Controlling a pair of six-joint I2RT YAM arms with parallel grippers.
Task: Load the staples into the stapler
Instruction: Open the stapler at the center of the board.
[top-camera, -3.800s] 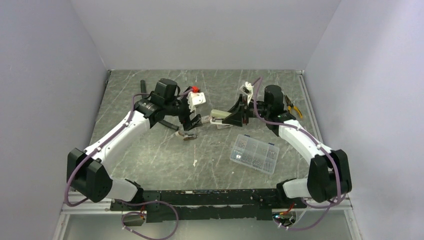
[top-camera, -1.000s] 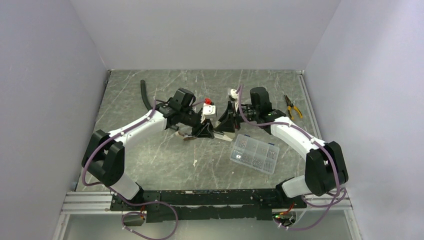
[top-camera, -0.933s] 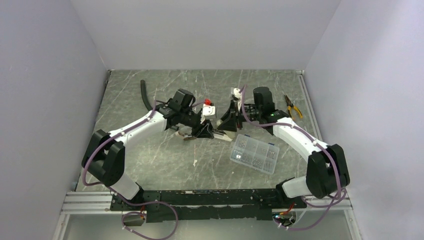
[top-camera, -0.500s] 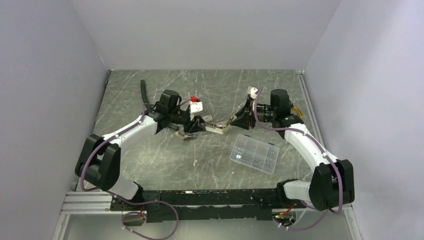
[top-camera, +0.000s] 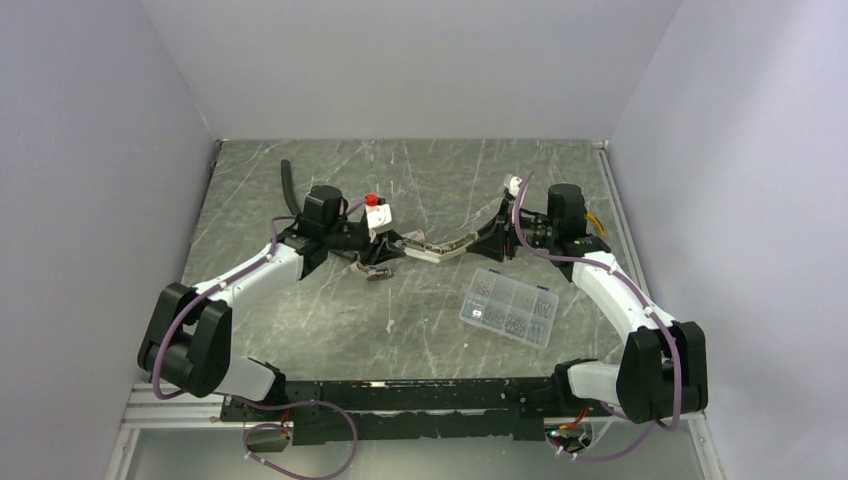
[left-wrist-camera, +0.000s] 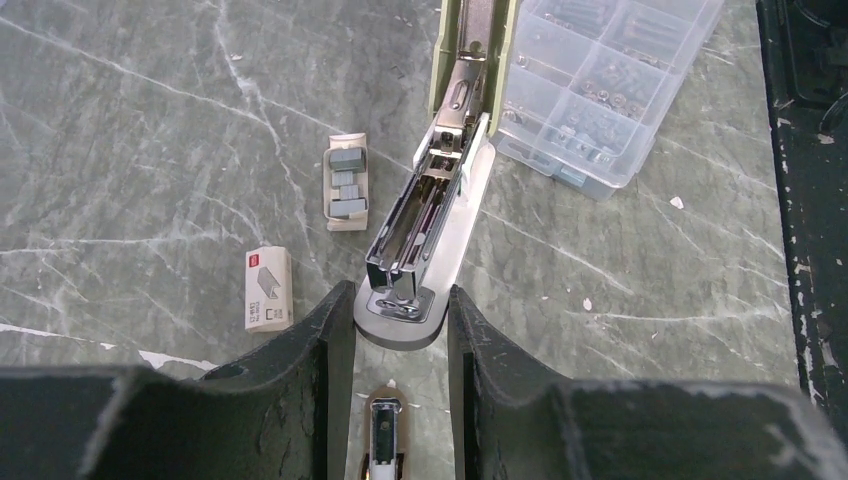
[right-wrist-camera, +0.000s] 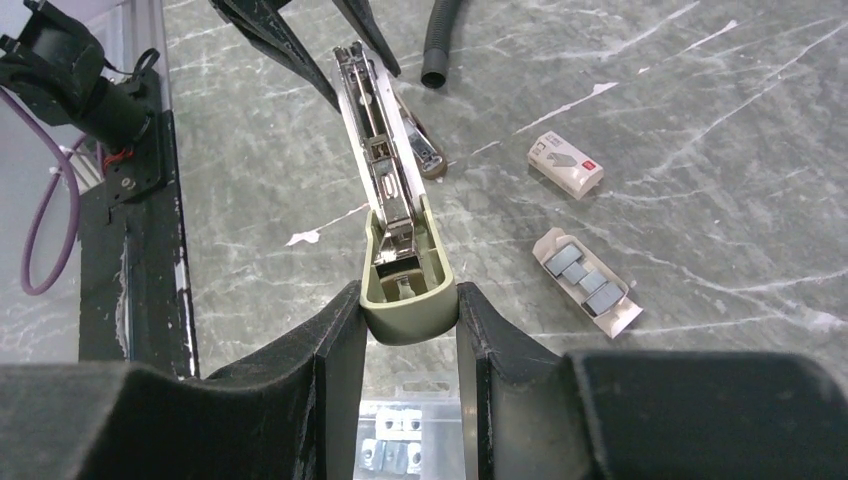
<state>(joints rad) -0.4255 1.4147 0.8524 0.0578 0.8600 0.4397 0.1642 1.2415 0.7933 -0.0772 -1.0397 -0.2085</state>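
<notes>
The opened stapler (left-wrist-camera: 425, 215) spans left to right, left claw (left-wrist-camera: 400, 310) clenched on its base, right claw (right-wrist-camera: 408, 300) on its top arm, loose staples (left-wrist-camera: 346, 182) nearer the left.

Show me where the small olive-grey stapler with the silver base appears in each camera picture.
Top external: the small olive-grey stapler is at the centre of the picture, spread open.
Left wrist: its silver base is at bottom centre, between the left fingers.
Right wrist: its olive top is at bottom centre, between the right fingers.
Shared landmark: the clear plastic compartment box.
</notes>
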